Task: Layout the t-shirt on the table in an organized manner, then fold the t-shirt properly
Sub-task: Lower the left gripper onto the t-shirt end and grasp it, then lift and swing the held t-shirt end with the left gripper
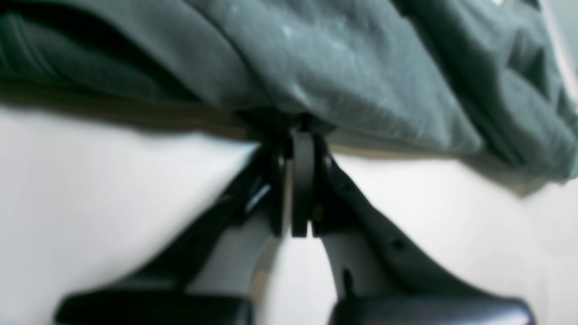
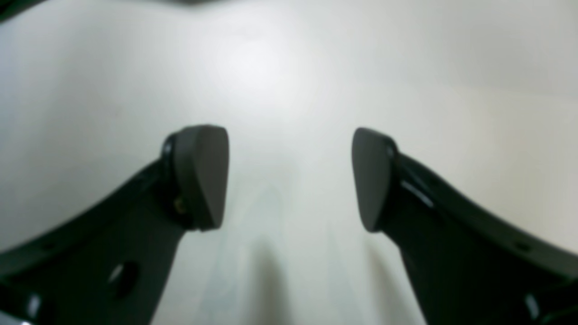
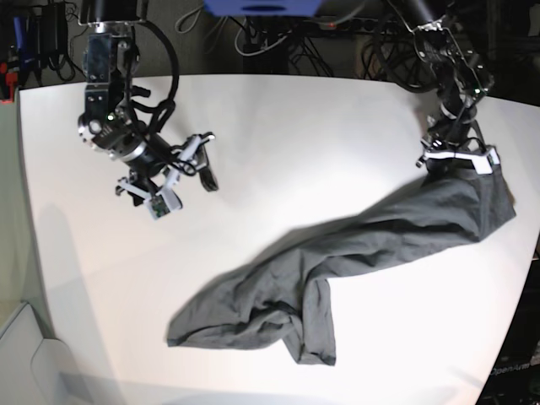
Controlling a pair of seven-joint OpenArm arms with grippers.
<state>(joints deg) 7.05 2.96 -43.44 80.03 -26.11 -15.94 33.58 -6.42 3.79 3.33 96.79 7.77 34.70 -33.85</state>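
The dark grey t-shirt [image 3: 354, 245] lies crumpled in a long diagonal band on the white table [image 3: 295, 126], bunched at the front centre and drawn out toward the right. At its upper right end, my left gripper [image 3: 451, 167] is shut on the cloth. Seen from the left wrist, the left gripper [image 1: 298, 135] has its jaws pressed together on the t-shirt [image 1: 338, 67] at its edge, just above the table [image 1: 90, 189]. My right gripper [image 3: 187, 179] hovers far to the left, apart from the shirt. The right gripper [image 2: 291, 178] stands open over bare table [image 2: 280, 67].
Cables and dark equipment [image 3: 278, 38] crowd the space behind the table's far edge. The table's rounded left edge [image 3: 34, 253] drops off to a pale floor with a white object [image 3: 25, 359].
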